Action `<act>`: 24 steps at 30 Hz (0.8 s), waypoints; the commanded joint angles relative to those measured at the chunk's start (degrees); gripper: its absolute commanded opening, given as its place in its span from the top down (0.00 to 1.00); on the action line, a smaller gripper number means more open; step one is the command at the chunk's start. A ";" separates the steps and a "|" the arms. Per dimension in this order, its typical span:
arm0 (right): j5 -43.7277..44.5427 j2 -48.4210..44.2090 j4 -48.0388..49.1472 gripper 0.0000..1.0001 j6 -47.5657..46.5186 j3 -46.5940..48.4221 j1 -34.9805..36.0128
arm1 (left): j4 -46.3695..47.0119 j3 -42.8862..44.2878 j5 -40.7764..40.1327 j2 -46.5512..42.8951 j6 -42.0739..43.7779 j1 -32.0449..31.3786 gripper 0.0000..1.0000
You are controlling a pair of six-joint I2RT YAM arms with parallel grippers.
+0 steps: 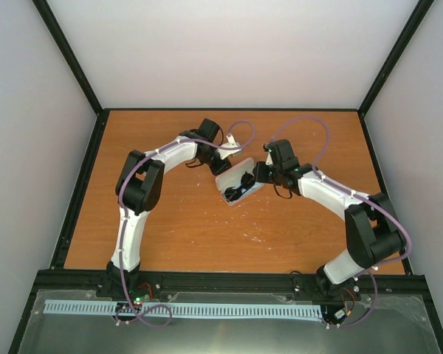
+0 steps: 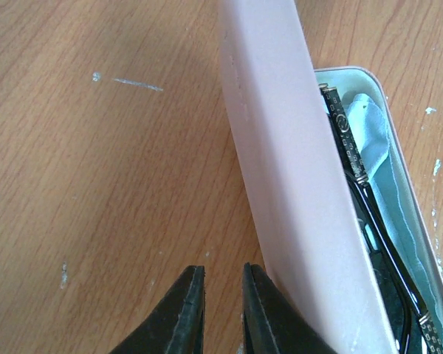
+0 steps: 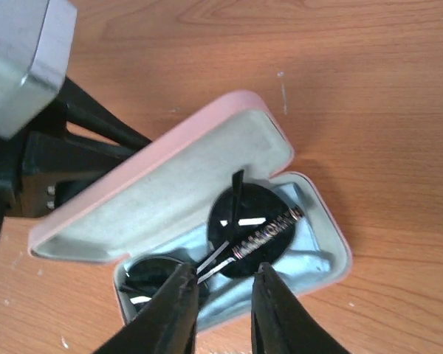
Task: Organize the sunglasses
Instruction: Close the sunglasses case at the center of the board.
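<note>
- One wooden table fills the overhead view.
- Two robot arms, the left arm and the right arm, reach inward and meet at the table's middle.
- Pink glasses case lies open between them. The overhead view shows it only as a small pale box.
- Pale blue cloth lines the case's tray, clear only in the wrist views.
- Sunglasses lie folded on the cloth inside the case.
- Right gripper hangs over the sunglasses, fingers parted, holding nothing.
- Left gripper sits just outside the raised lid, fingers a narrow gap apart and empty. The right wrist view shows it behind the lid.
</note>
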 commanded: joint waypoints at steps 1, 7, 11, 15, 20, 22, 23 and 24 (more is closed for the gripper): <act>4.10 -3.33 -1.27 0.81 3.97 -5.36 0.17 | -0.19 0.21 2.28 -1.10 -1.20 -0.31 0.82; 1.59 -0.86 5.94 0.88 9.81 -14.08 0.24 | -0.26 0.53 2.28 -1.54 -1.27 -0.38 0.82; -0.20 1.96 9.26 0.88 11.02 -15.29 0.37 | -0.16 0.27 2.10 -1.60 -1.34 -0.49 0.82; -1.69 4.59 12.07 0.88 11.31 -14.46 0.72 | 0.34 -0.16 2.15 -1.96 -1.89 -0.98 0.82; -2.76 7.39 14.07 0.88 11.62 -13.33 1.33 | 0.80 -0.27 1.90 -1.59 -2.24 -2.10 0.82; -3.05 8.05 15.10 0.88 11.91 -13.43 1.56 | 0.80 -0.18 1.75 -1.27 -2.31 -2.73 0.82; -3.27 8.15 15.48 0.88 12.00 -13.49 1.64 | 0.81 -0.11 1.64 -1.05 -2.39 -3.01 0.82; -3.35 8.14 15.92 0.88 12.14 -13.68 1.66 | 0.85 -0.05 1.53 -0.89 -2.47 -3.37 0.82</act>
